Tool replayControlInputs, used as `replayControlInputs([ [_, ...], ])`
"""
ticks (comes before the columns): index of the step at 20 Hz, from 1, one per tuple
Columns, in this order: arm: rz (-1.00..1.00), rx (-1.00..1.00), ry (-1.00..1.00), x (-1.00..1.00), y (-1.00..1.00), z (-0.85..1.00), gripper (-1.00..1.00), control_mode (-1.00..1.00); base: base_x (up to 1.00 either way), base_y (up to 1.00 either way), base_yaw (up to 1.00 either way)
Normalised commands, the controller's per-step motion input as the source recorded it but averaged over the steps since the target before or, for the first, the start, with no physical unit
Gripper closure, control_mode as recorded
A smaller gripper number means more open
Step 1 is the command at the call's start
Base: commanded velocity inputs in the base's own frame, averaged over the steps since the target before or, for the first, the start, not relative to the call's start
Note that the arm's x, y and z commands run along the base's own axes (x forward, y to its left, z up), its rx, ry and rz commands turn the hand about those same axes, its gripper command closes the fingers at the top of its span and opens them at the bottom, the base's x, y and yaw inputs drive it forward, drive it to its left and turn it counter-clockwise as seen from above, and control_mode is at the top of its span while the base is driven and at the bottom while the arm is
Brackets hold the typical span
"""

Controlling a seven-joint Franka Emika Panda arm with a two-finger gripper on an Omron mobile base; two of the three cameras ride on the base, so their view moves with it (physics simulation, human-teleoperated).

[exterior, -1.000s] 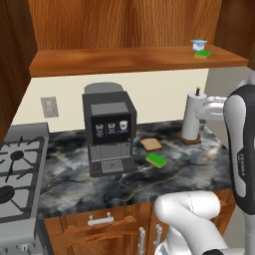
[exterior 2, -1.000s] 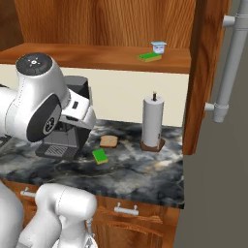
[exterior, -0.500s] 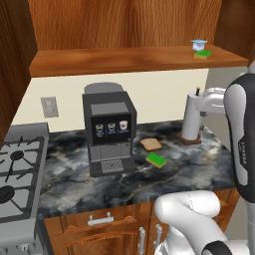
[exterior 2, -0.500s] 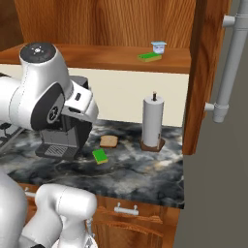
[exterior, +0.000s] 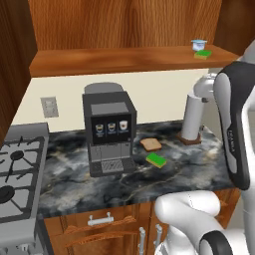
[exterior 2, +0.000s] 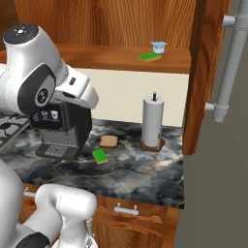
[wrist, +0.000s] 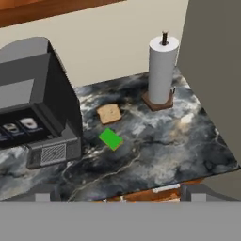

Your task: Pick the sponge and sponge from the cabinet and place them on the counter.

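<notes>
Cabinet (exterior: pixel 124 30) woodwork, reddish-brown, spans the top of both base views, its open door (exterior 2: pixel 203 72) with a long silver bar handle (exterior 2: pixel 230 58) standing at the right of the right base view, and its wooden shelf (exterior: pixel 129 59) running above the pale wall. Below lies the counter (exterior: pixel 164 179), a dark marbled stone worktop with pale veins, with a grey stove top (exterior: pixel 17 174) and its black burners at its left end. The white arm (exterior 2: pixel 38 82) rises high over the counter, and the gripper (wrist: pixel 120 195) looks down from well above the stone with its two dark fingertips (wrist: pixel 44 193) set wide apart and nothing between them. A dark coffee machine (exterior: pixel 108 134) stands on the counter toward the stove, and a paper towel roll (exterior: pixel 191 117) stands upright on a small brown base farther right. A tan bread slice (exterior: pixel 150 144) lies flat just beside the machine, and one sponge (exterior: pixel 156 160), green on top, lies flat on the stone just in front of the bread, apart from it. The second sponge (exterior: pixel 202 54) rests on the shelf near its right end, just in front of a small white-and-blue cup (exterior: pixel 198 45).
</notes>
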Motion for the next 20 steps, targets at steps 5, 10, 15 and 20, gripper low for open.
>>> replayControlInputs([
  [5, -0.16, -0.04, -0.04, 0.26, -0.13, 0.4, -1.0, -1.0, 0.0, 0.0, 0.0],
  [10, -0.12, -0.02, -0.05, 0.25, -0.25, 0.33, -1.0, -1.0, 0.0, 0.0, 0.0],
  [15, -0.09, 0.0, -0.04, 0.17, -0.34, 0.26, -1.0, -1.0, 0.0, 0.0, 0.0],
  [20, -0.07, 0.0, -0.02, 0.33, -0.23, 0.23, -1.0, -1.0, 0.0, 0.0, 0.0],
])
